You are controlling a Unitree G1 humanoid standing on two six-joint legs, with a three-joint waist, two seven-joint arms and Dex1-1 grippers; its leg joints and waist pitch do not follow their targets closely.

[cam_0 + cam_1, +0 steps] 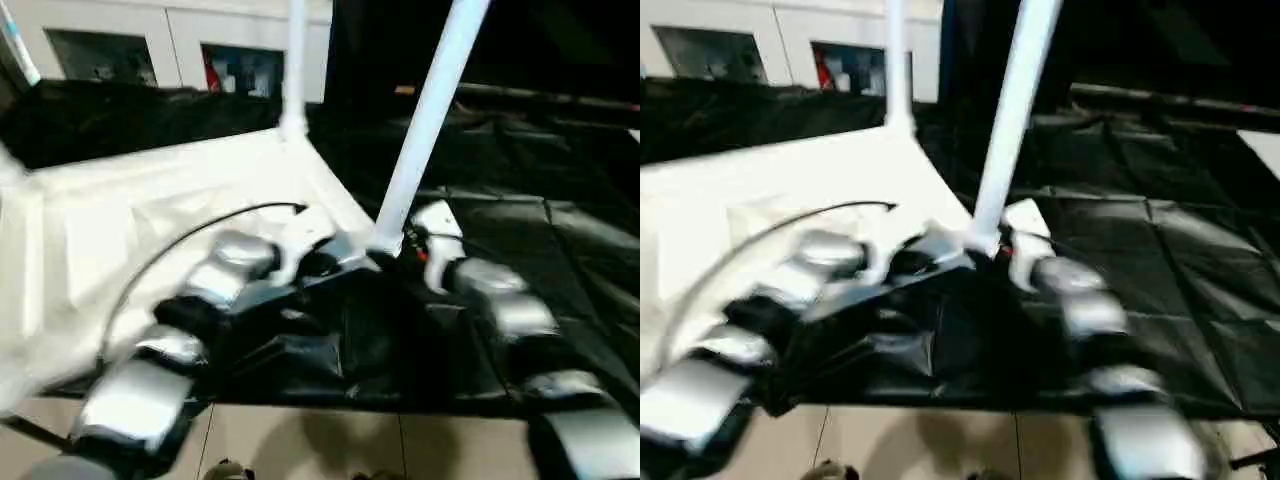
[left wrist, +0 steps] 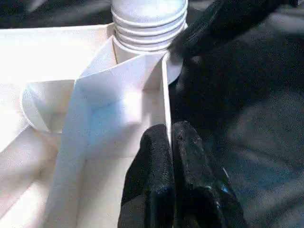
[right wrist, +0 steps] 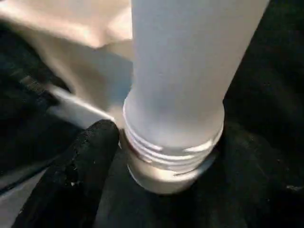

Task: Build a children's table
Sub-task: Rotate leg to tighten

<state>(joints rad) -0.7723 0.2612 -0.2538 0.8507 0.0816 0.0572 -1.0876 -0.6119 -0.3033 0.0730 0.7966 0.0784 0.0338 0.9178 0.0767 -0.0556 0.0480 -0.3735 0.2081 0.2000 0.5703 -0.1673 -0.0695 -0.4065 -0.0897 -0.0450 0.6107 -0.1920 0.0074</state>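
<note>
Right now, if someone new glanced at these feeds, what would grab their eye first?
The long white cylindrical tube leg leaning up from the near corner socket of the upturned white plastic table top, threads still showing at its base. Both silver-armed grippers meet there: the left gripper shut at the ribbed rim, the right gripper beside the leg. A second leg stands behind.

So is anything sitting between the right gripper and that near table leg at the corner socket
Nothing visible does. In the right wrist view one black finger of the right gripper stands right beside the threaded base of the near leg, where it enters the corner socket of the table top, with no object between them.
</note>
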